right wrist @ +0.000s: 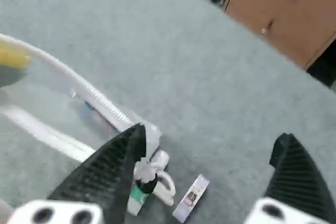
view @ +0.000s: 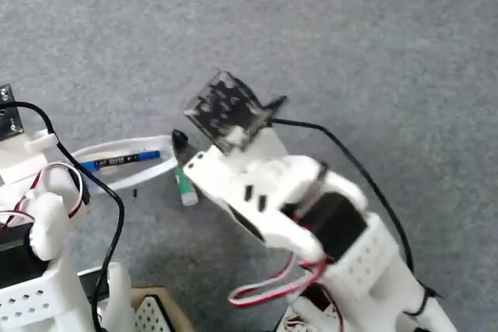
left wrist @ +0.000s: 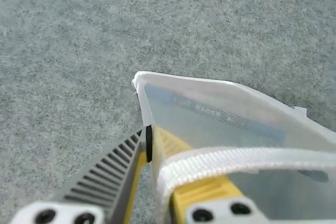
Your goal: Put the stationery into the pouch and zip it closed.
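Note:
The clear pouch point(view: 124, 162) with white edging lies on the grey mat, its mouth open, with a blue pen point(view: 128, 159) inside. My left gripper point(left wrist: 148, 142) is shut on the pouch's end point(left wrist: 220, 124), one yellow and one grey finger pinching the wall. My right gripper point(right wrist: 210, 136) hangs open over the other end, its one black finger point(right wrist: 113, 169) beside the white zipper pull point(right wrist: 149, 167). A green-and-white marker point(view: 185, 188) lies by that end, and a small flat eraser point(right wrist: 191, 199) rests beside it.
Grey mat point(view: 373, 60) covers the table, with bare room to the far side and right. A wooden cabinet point(right wrist: 283, 9) stands beyond the table. Black cables point(view: 117, 215) run across the left arm's base, and a cardboard box point(view: 159, 312) sits at the near edge.

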`<state>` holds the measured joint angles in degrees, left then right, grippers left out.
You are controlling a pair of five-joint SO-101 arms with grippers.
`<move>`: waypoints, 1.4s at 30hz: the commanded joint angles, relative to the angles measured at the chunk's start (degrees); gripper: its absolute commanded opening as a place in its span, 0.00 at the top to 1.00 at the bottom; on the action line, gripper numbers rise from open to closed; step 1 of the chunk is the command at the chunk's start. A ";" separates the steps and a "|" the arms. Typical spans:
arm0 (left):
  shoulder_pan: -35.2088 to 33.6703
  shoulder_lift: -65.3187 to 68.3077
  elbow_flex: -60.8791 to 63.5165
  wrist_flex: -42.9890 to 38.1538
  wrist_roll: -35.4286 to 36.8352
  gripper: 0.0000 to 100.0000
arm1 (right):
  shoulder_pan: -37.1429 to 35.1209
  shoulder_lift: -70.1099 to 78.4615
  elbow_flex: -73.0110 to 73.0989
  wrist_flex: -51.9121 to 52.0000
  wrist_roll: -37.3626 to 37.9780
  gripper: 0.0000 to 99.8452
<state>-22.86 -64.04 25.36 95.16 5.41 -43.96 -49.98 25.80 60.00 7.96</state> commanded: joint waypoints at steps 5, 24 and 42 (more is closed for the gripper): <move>-0.31 -0.97 -1.89 -1.85 0.26 0.97 | 1.05 -6.55 -2.95 0.97 0.35 0.61; -0.04 -0.88 -1.89 -1.85 0.26 0.97 | 13.71 -4.62 12.09 -2.73 -6.51 0.61; -0.40 -0.70 -1.89 -1.85 0.26 0.97 | 15.65 40.48 -5.05 -4.66 -17.67 0.61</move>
<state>-22.86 -64.04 25.36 95.16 5.41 -28.84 -14.90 26.68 56.31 -7.96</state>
